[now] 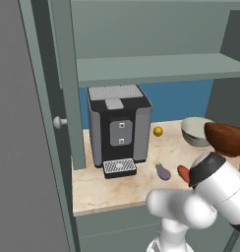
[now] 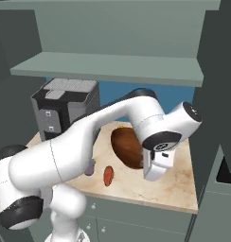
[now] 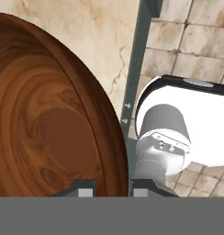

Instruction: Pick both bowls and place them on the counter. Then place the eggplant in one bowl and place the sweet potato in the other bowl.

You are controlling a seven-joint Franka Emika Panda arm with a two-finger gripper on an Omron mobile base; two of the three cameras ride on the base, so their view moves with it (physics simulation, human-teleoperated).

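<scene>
My gripper (image 3: 113, 189) is shut on the rim of the dark reddish-brown wooden bowl (image 3: 45, 119). The bowl (image 2: 127, 147) hangs tilted on its side just above the counter (image 2: 155, 191), with the hand to its right. The grey-beige bowl (image 1: 195, 132) stands upright on the counter (image 1: 107, 189) at the back right, just behind the wooden bowl (image 1: 227, 139). The dark purple eggplant (image 1: 163, 171) lies on the counter in front of the coffee machine. Right beside it lies the orange-red sweet potato (image 1: 183, 172), partly hidden by my arm; in the right base view the sweet potato (image 2: 108, 175) lies near the front edge.
A black and grey coffee machine (image 1: 119, 129) stands at the counter's left. A small yellow ball (image 1: 158, 131) lies behind the vegetables. A grey-green shelf (image 1: 151, 66) runs overhead, and an open cabinet door (image 1: 28, 147) stands at the left.
</scene>
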